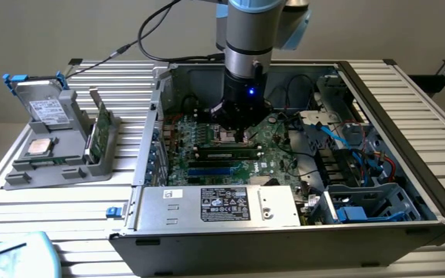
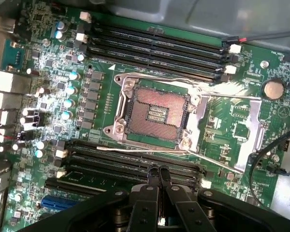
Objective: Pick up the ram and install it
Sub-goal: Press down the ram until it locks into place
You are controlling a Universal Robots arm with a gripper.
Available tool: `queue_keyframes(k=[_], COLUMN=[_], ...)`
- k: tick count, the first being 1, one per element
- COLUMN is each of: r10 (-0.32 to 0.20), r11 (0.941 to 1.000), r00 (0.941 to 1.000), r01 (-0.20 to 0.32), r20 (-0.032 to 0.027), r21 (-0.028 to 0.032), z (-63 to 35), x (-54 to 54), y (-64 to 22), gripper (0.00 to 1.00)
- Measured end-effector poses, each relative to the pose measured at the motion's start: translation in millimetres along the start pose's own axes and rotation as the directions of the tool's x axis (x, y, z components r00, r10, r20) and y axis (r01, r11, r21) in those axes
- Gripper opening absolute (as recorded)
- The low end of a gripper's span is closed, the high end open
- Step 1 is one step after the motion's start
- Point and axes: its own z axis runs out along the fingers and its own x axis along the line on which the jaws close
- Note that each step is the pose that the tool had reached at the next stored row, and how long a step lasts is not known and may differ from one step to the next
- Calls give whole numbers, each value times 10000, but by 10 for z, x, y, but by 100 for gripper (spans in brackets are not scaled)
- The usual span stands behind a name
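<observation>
Slatted metal tabletop carries everything I am steering over. At nine o'clock from the open computer case sits a grey holder. The ram stands on edge in it, a thin green stick well apart from the arm.

Further right, the gripper hangs inside the case, low over the motherboard. On the wrist view its fingertips are pressed together with nothing between them, right above the bank of memory slots. The bare processor socket lies just beyond.

At six o'clock from the gripper in the exterior view, a dark labelled strip lies along a slot. I cannot tell whether it is a seated module.

My judgement: any work here wants the closed tips centred on the slot line, travelling straight down, and kept clear of the exposed socket pins and the loose cables at three o'clock.
</observation>
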Motion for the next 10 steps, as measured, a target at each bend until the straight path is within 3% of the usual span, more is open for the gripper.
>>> queue_keyframes(k=[4,7,10], r10=[562,1138,1258], r11=[9984,9935,9921], r00=[9984,9935,9920], r01=[-562,-1138,-1258], r20=[28,47,49], r21=[2,1,2], z=[0,0,-1], x=[0,0,12], y=[0,0,2], gripper=[11,11,11])
